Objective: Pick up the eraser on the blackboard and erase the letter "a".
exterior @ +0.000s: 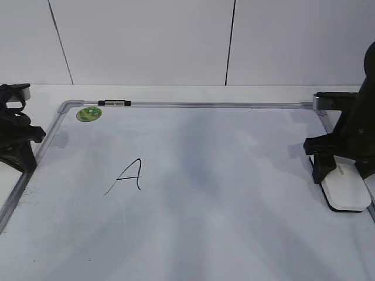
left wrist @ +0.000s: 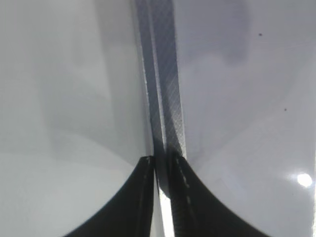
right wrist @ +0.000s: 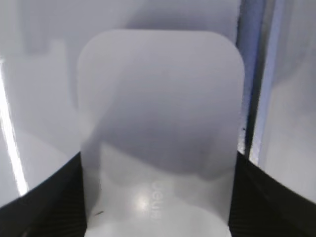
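The blackboard [exterior: 234, 175] is a white board with a grey frame that fills the table. The white eraser [exterior: 345, 190] lies on the board's right edge and fills the right wrist view [right wrist: 160, 113]. My right gripper [exterior: 343, 172] straddles it, and both fingers [right wrist: 157, 197] press on its long sides. An angular capital "A" [exterior: 130, 174] is drawn on the left half of the board. No cursive lowercase "a" shows. My left gripper [exterior: 24, 164] is shut and empty over the board's left frame [left wrist: 165, 74], with its fingertips [left wrist: 160, 163] nearly together.
A round green sticker [exterior: 89, 113] sits in the board's far left corner. A small black-and-silver clip [exterior: 114, 103] sits on the top frame. A white panelled wall stands behind the table.
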{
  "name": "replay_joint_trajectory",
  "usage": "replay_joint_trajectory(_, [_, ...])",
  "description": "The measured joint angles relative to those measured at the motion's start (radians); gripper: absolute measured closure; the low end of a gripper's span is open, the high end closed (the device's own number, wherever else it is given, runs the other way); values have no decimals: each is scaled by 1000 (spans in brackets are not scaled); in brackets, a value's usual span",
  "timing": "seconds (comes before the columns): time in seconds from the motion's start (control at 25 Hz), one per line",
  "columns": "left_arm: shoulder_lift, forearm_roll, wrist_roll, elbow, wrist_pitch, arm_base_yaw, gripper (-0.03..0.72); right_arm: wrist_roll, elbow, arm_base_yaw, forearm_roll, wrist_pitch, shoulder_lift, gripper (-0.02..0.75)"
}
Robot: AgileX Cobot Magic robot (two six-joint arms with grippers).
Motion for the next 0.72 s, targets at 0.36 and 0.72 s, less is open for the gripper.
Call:
replay_joint_trajectory(0.36, [0, 0, 0, 0, 0, 0, 610, -2, 0, -12, -6, -1, 0, 167])
replay_joint_trajectory(0.72, [0, 0, 0, 0, 0, 0, 610, -2, 0, -12, -6, -13, 0, 167])
